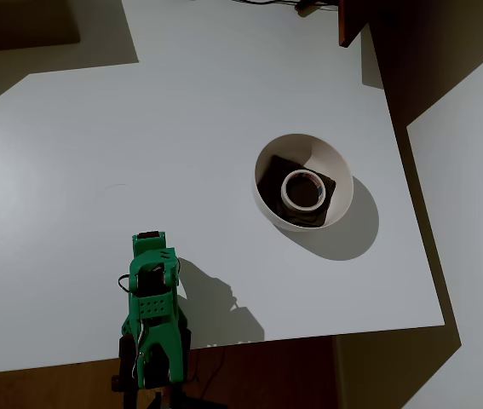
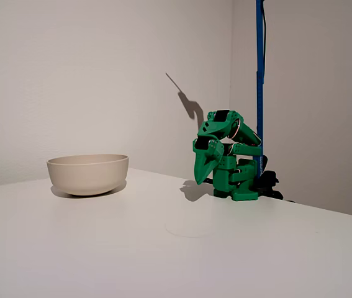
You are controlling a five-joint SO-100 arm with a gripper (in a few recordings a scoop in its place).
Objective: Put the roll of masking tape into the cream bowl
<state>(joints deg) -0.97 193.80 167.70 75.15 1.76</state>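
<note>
The roll of masking tape (image 1: 301,189), a small cream-white ring, lies flat inside the cream bowl (image 1: 335,158) on a dark brown pad (image 1: 273,175). In the fixed view the bowl (image 2: 88,173) stands at the left, and its wall hides the tape. My green arm is folded back over its base at the table's near edge, far from the bowl. Its gripper (image 2: 199,179) points down at the table with the fingers together and nothing between them; from overhead the gripper (image 1: 149,258) sits under the folded wrist.
The white table (image 1: 139,128) spreads wide between arm and bowl. A blue pole (image 2: 259,74) rises behind the arm's base. A dark reddish object (image 1: 349,21) stands at the table's far edge in the overhead view.
</note>
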